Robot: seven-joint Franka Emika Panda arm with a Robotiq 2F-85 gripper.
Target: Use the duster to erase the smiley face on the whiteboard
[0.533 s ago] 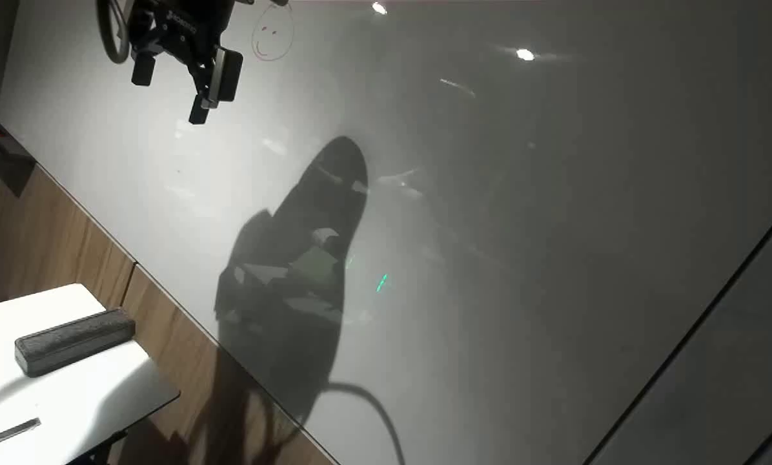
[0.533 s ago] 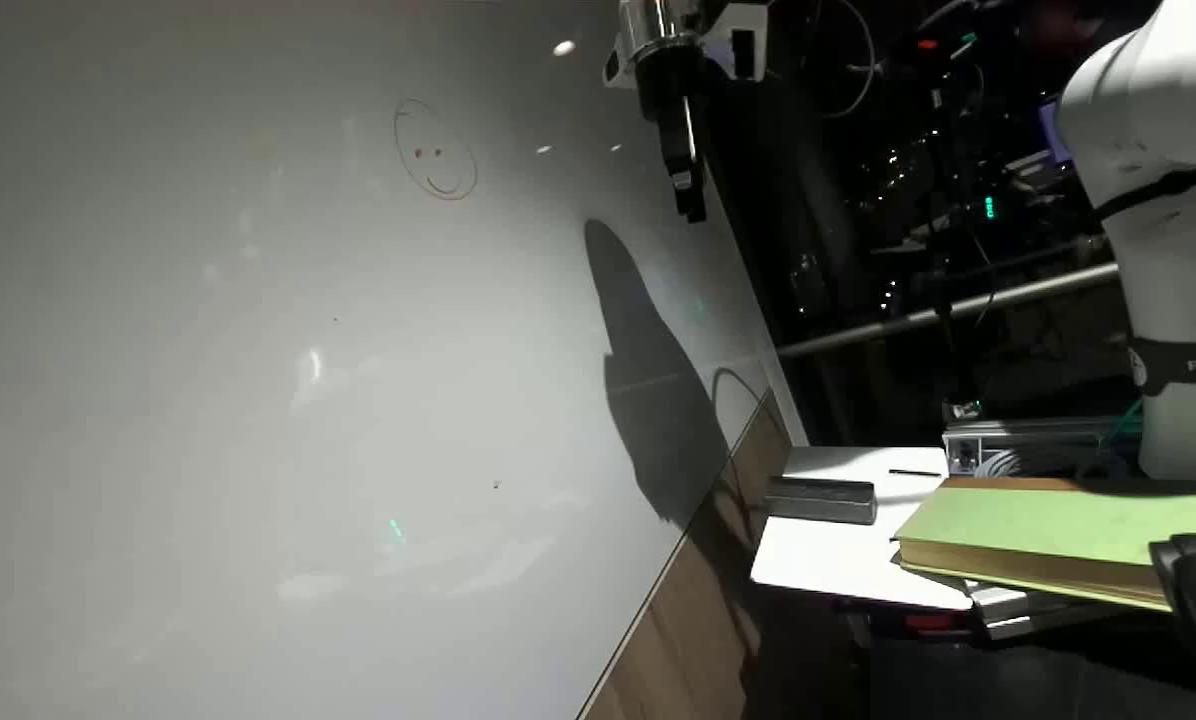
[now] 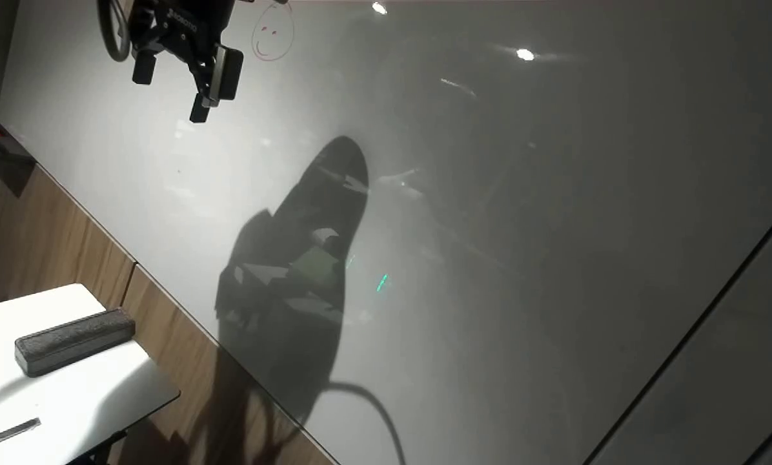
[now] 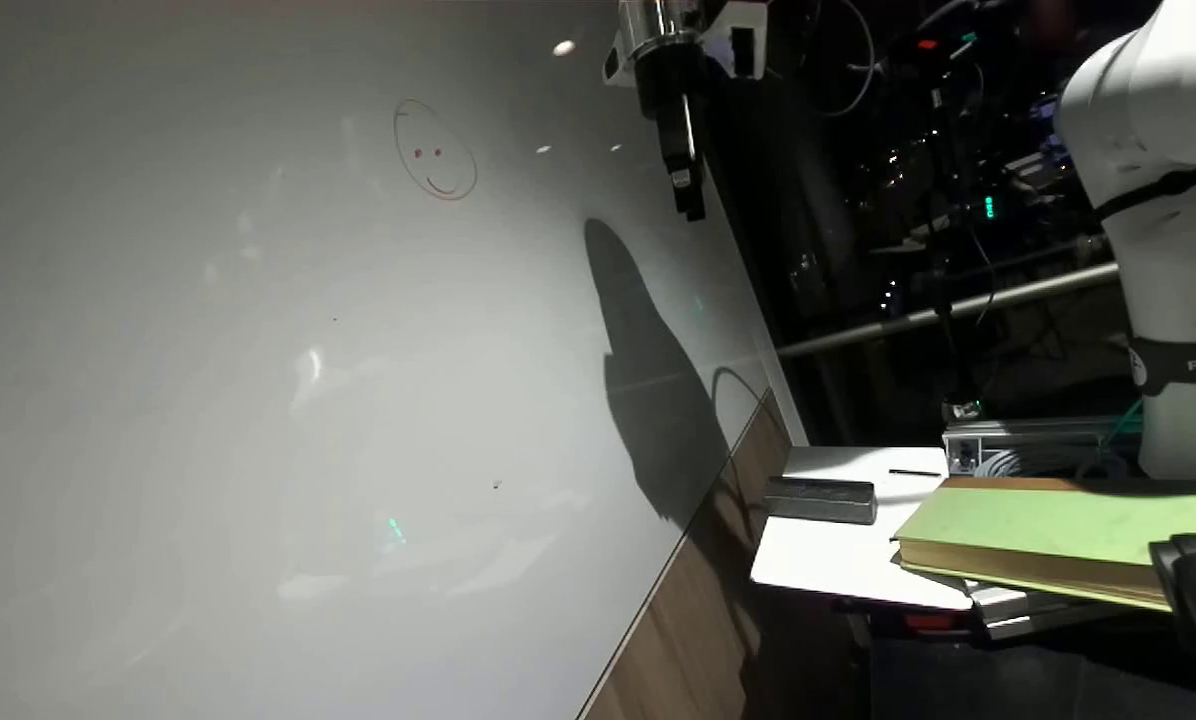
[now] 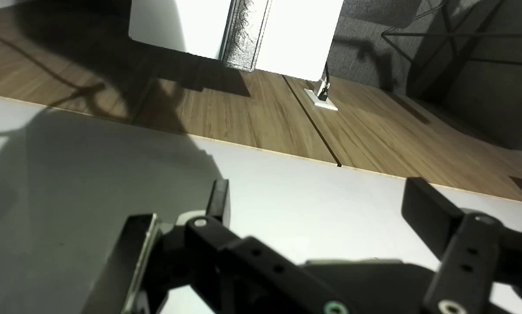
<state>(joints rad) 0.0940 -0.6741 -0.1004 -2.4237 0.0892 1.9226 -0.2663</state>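
The duster [image 3: 75,341], a dark elongated block, lies on a small white tabletop [image 4: 828,555]. It shows in both exterior views [image 4: 820,500] and at the top of the wrist view [image 5: 245,35]. The whiteboard [image 3: 521,258] is the large glossy panel; a red smiley face [image 4: 436,150] is drawn on its upper part and also shows in an exterior view [image 3: 273,32]. My gripper [image 3: 172,88] is open and empty, high above the tabletop and apart from the duster. In the wrist view its fingers [image 5: 317,198] stand wide apart with only whiteboard behind them.
A green book [image 4: 1058,520] lies beside the duster, with a thin dark slot in the tabletop near it. A wood panel [image 5: 261,117] runs below the whiteboard. A dark wall piece with a red item [image 3: 2,142] sits at the board's edge. The arm's shadow falls on the board.
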